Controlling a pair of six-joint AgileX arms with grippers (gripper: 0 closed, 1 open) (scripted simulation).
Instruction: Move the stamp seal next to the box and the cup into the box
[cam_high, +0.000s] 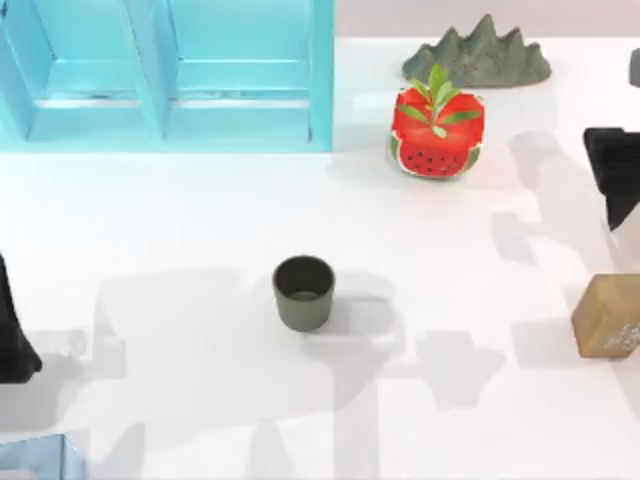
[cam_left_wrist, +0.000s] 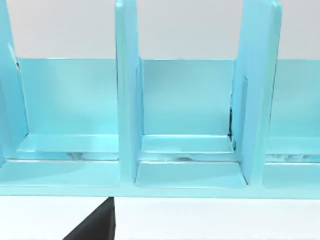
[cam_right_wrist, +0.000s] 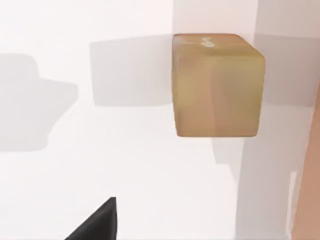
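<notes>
The cup (cam_high: 303, 292), small, dark olive-grey and upright, stands alone near the middle of the table. The stamp seal (cam_high: 608, 316), a light-brown wooden block with whitish marks, rests at the table's right edge; the right wrist view shows it close by (cam_right_wrist: 218, 85). The box (cam_high: 165, 72) is a light-blue compartmented frame at the back left, and its dividers face the left wrist camera (cam_left_wrist: 190, 125). My left gripper (cam_high: 12, 335) sits at the left edge, well left of the cup. My right gripper (cam_high: 612, 178) hangs at the right edge, behind the stamp seal. Neither touches anything.
A red watermelon-patterned pot (cam_high: 436, 134) with green leaves stands at the back, right of the box. A grey rock-like ornament (cam_high: 478, 58) lies behind it. A pale blue-grey thing (cam_high: 38, 458) pokes in at the front left corner.
</notes>
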